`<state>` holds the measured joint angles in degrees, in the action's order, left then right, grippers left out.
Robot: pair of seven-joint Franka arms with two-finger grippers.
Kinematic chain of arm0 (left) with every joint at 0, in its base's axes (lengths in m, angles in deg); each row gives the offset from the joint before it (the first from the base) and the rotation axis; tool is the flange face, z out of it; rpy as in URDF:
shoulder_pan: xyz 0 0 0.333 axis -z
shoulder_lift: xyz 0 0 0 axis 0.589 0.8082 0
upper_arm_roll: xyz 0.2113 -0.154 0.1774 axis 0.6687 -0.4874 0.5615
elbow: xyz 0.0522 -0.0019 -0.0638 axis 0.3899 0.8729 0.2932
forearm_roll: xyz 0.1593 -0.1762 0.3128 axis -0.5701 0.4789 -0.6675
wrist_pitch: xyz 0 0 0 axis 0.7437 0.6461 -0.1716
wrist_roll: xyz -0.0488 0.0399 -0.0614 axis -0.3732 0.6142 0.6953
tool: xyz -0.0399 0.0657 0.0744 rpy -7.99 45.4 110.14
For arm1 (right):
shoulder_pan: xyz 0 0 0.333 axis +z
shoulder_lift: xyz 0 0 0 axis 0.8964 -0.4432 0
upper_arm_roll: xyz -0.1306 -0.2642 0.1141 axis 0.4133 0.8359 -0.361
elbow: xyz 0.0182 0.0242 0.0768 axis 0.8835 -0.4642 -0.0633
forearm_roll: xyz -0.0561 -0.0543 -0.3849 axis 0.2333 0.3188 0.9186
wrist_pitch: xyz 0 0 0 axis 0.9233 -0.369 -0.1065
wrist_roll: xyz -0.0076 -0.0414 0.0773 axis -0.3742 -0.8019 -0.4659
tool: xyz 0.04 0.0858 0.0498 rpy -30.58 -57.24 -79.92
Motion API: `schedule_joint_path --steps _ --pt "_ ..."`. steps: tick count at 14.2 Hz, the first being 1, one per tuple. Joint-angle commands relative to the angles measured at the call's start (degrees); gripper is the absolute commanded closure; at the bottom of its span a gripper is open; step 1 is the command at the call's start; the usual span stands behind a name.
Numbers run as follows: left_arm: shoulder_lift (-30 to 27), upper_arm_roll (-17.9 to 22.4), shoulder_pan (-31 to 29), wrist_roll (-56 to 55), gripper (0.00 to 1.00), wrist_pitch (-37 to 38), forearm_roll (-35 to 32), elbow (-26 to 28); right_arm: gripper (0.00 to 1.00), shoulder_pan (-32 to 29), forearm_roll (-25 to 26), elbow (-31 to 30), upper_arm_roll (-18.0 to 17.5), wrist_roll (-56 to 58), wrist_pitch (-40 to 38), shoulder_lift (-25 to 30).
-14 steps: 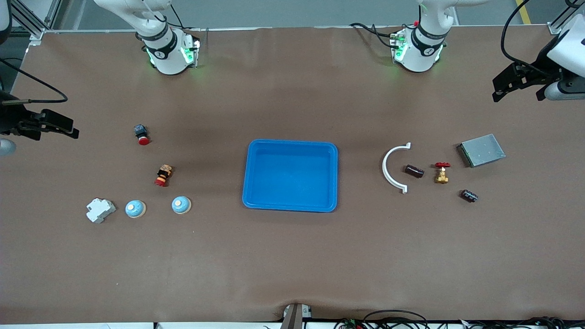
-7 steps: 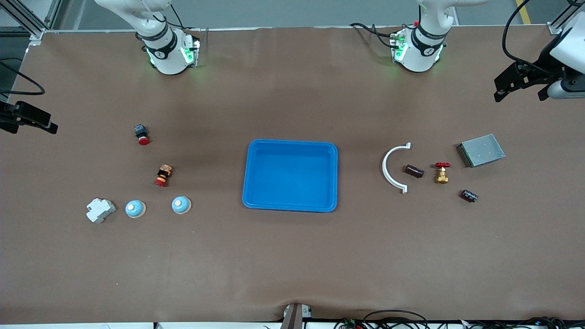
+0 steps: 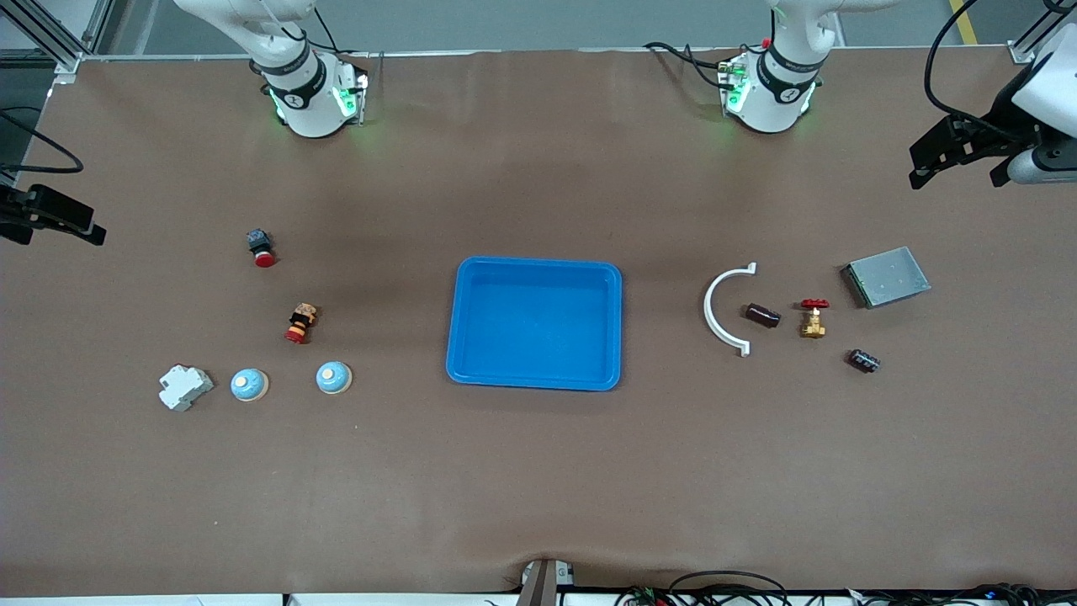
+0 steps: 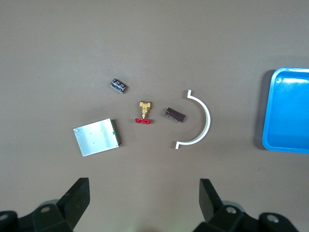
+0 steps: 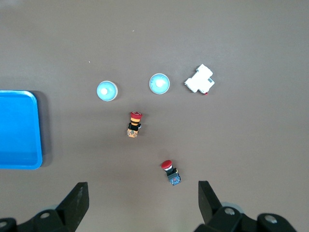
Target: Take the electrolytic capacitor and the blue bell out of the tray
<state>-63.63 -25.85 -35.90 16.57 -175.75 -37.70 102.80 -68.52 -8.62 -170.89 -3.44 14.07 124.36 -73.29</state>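
The left gripper hangs in the air over the left arm's end of the table, its jaws spread wide and holding nothing; the right gripper hangs the same way over the right arm's end, also spread wide and empty. Below the left gripper's wrist camera lie two capacitors, a brown capacitor just beside a white curved bracket and a dark capacitor a little apart, with a red-handled brass valve between them and a metal box near. Under the right gripper sit two blue bells side by side, a white breaker next to them, and two red push buttons. The blue tray lies mid-table between the two grippers, well apart from both, with nothing in it.
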Motion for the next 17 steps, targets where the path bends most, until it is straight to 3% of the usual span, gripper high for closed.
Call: schedule_joint_path --steps 1,9,17 --pt "0.1 0.0 0.0 -0.1 0.00 -0.2 -0.9 -0.7 0.00 -0.3 0.7 -0.1 -0.6 -0.4 -0.4 0.7" --pt "-0.5 -0.1 -1.2 0.7 0.00 0.4 -0.4 0.0 0.00 -0.2 0.7 -0.1 -0.7 -0.4 -0.4 0.7" --pt "1.3 -0.3 -0.8 0.1 0.00 1.0 -0.4 -3.0 0.00 0.4 0.7 -0.1 -0.8 -0.5 -0.2 0.5"
